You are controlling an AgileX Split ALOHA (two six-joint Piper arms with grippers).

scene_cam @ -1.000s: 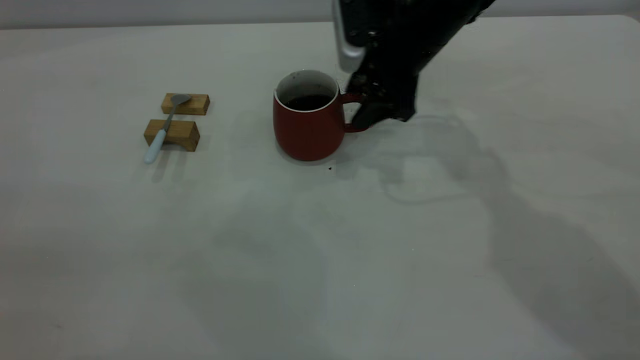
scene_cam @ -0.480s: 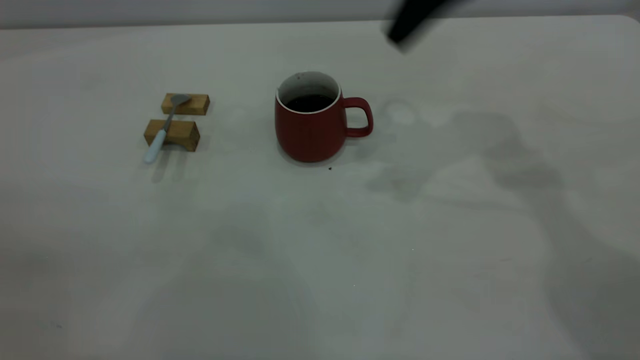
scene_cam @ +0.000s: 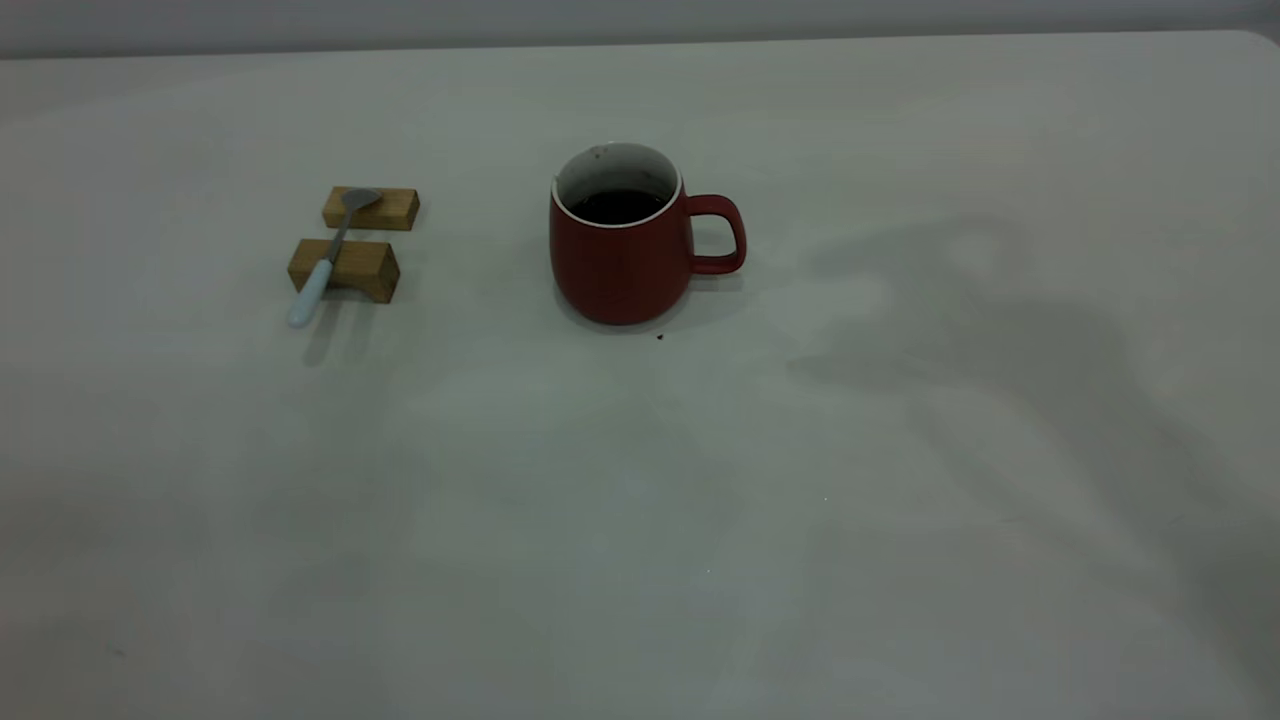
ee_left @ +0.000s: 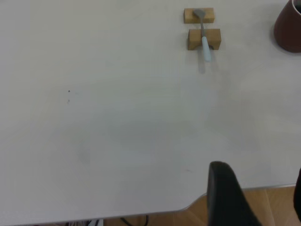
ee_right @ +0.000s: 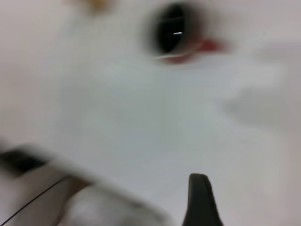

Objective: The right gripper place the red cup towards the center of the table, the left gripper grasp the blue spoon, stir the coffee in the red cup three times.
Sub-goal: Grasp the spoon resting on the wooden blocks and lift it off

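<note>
The red cup (scene_cam: 620, 245) stands upright on the table (scene_cam: 900, 560), free of any grip, its loop handle turned away from the two wooden blocks (scene_cam: 355, 240). Neither arm appears in the exterior view. In the right wrist view the right gripper (ee_right: 201, 200) shows only one dark fingertip, well apart from the cup (ee_right: 176, 37), which is smeared; whether its fingers are spread or pressed together I cannot tell. The left gripper (ee_left: 256, 195) hangs off the table's edge, far from cup and spoon, its two fingers spread with bare floor between them.

The cup is a rounded dark red mug with a white rim and white inside, and the coffee (scene_cam: 617, 205) sits dark and low in it. Left of the cup, the blue spoon (scene_cam: 328, 255) lies across both blocks (pale handle overhanging the nearer one, grey bowl on the farther).
</note>
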